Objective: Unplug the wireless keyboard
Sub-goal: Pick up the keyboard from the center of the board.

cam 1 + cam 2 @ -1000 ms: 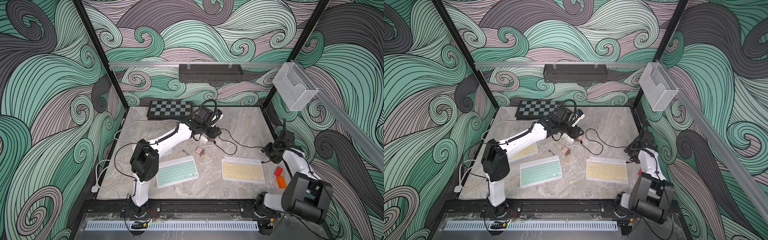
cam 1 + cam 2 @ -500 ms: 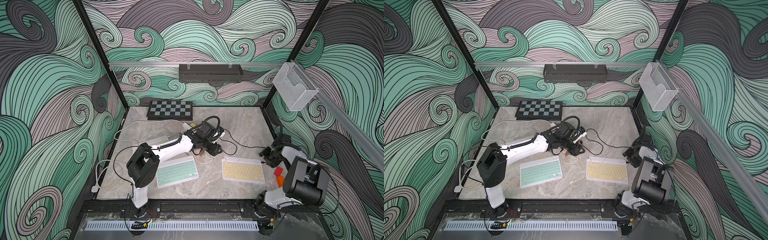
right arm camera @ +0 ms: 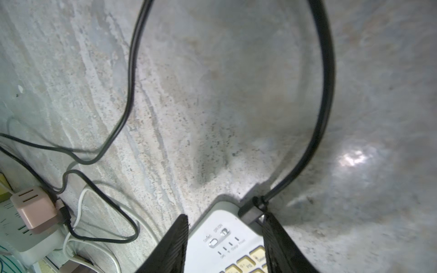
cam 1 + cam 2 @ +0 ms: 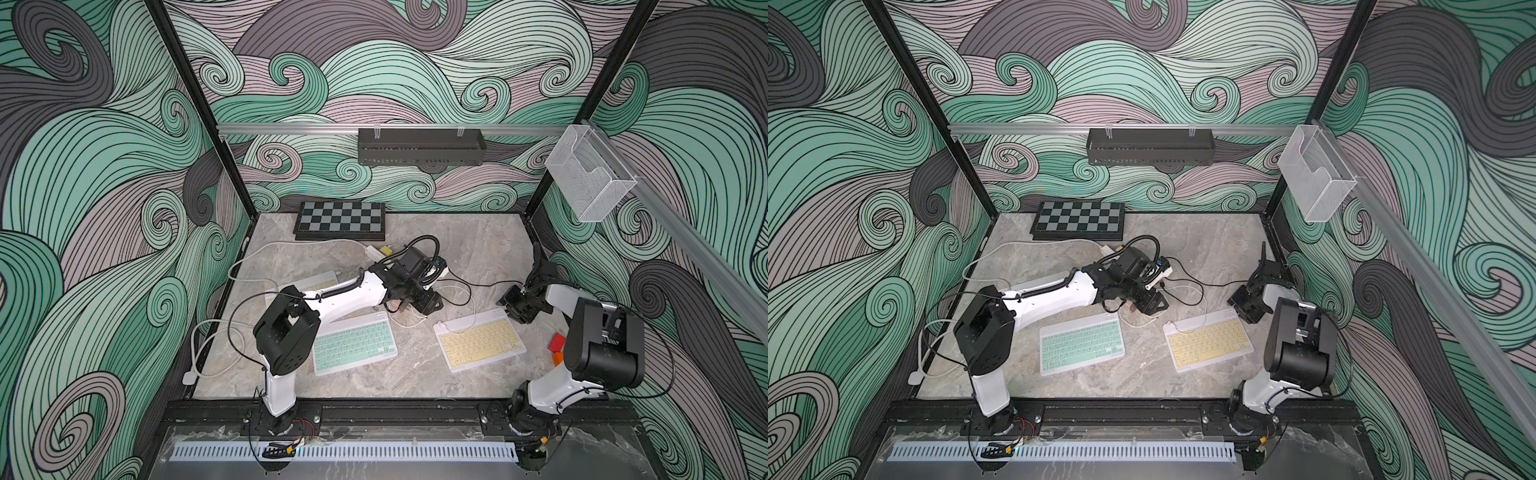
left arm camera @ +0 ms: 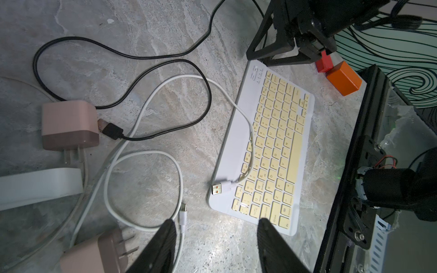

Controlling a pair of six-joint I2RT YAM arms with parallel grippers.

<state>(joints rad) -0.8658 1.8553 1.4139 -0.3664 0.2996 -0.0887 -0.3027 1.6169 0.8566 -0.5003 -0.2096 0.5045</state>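
Marble-patterned tabletop (image 4: 457,237) inside a wave-papered cell carries the whole job. The step in hand looks like the approach to the plug: the right gripper (image 3: 224,216) stands with its fingers spread on either side of the far corner of the yellow keyboard (image 4: 480,338), and the black plug (image 3: 249,212), seated in that corner's edge, lies just inside one finger. Whether that finger touches the plug I cannot tell; nothing is pinched. The black cable (image 3: 324,94) arcs away ahead of this gripper.

The left gripper (image 5: 216,222) is also spread and empty, with the yellow keyboard's near end just ahead of it and the white cable's small connector (image 5: 183,212) right by one finger.

Next, I judge, the right fingers must shift across to bracket the plug alone, close on it, and draw it straight out along the keyboard's edge, while the board is kept from sliding.

Count:
- keyboards: three, namely the yellow one, a mint keyboard (image 4: 353,343), and a third (image 4: 322,284) half hidden under the left arm
- pink chargers: two (image 5: 68,125) (image 5: 94,253)
- thin cables: one black, one white
- power strip (image 5: 40,186): one
- blocks: one red (image 5: 325,65), one orange (image 5: 344,79)
- chessboard (image 4: 340,218): one
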